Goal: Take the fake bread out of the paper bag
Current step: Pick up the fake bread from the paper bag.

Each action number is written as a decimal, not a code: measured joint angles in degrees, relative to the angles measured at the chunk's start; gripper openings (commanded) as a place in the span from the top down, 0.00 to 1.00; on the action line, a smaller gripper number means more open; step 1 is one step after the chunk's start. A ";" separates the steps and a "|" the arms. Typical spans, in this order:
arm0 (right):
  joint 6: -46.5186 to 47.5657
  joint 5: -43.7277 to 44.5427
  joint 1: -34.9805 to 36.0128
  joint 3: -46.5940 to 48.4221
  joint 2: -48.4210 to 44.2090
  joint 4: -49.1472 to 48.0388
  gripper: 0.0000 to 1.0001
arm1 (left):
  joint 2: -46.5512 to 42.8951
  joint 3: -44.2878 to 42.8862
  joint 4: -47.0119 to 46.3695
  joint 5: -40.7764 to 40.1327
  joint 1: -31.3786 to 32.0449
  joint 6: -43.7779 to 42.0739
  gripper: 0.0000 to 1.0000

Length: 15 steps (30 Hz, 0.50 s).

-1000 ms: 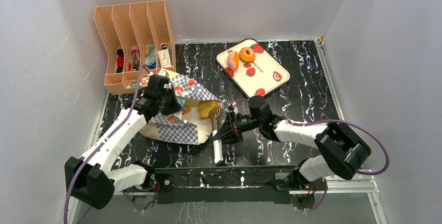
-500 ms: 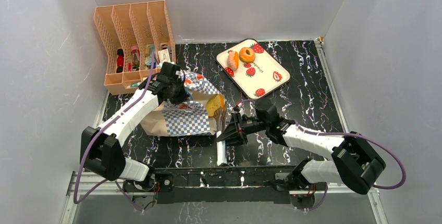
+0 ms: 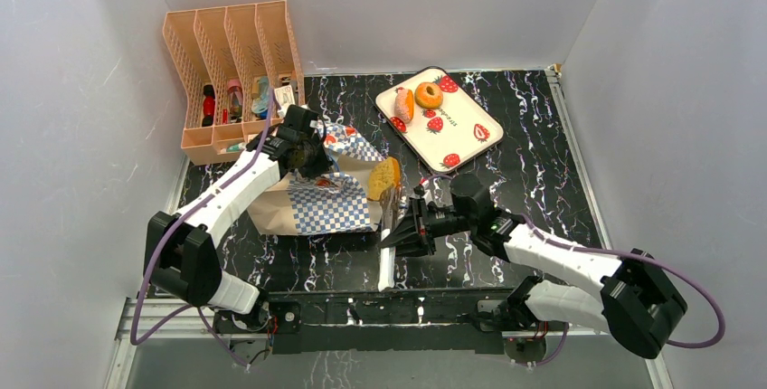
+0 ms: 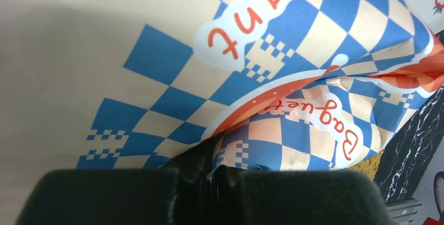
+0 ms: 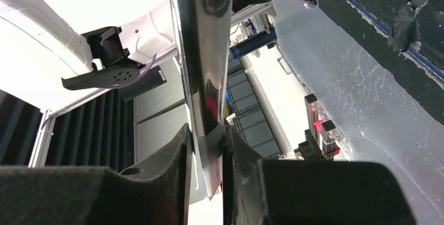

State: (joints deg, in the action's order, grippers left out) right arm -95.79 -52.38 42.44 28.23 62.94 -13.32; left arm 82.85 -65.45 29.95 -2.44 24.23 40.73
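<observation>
The paper bag (image 3: 312, 203) lies on its side on the black marbled table (image 3: 529, 149). The left claw (image 3: 306, 148) sits at the bag's far upper edge. The left wrist view shows that claw (image 4: 209, 177) pinched tight on a fold of the chequered paper, its jaws nearly touching.

A yellow-brown piece of fake bread (image 3: 384, 176) pokes out of the bag's mouth on the bag's right side, partly inside. A sliver of it shows past the crumpled paper in the left wrist view (image 4: 367, 165).

Just right of the bag's mouth, the right claw (image 3: 413, 226) is clamped on a shiny metal utensil (image 3: 390, 222). The utensil's white handle (image 3: 386, 270) points toward the arm bases. The right wrist view shows the jaws of that claw (image 5: 207, 149) closed on the metal strip (image 5: 201, 52).

Beyond the bag and to its right, well apart, a strawberry-print tray (image 3: 457, 136) carries an orange ring donut (image 3: 429, 95) and a pinkish roll (image 3: 403, 104). A peach file rack (image 3: 231, 54) stands behind the bag on its left.
</observation>
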 measured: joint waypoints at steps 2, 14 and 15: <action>0.11 0.52 0.00 0.00 -0.76 1.09 1.00 | 0.00 -0.39 0.17 -0.15 0.00 0.00 1.00; 2.36 4.11 0.00 0.63 -7.45 10.03 1.00 | 2.23 -4.22 2.23 -1.68 0.00 -0.79 1.00; 2.49 4.48 0.02 0.83 -7.87 10.62 1.00 | 2.54 -4.24 2.27 -1.68 0.00 -0.92 1.00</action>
State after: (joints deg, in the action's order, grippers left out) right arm -93.30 -47.90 42.46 29.06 55.07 -2.70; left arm 85.38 -69.69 32.23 -4.12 24.23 39.81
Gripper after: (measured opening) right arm 0.178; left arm 0.009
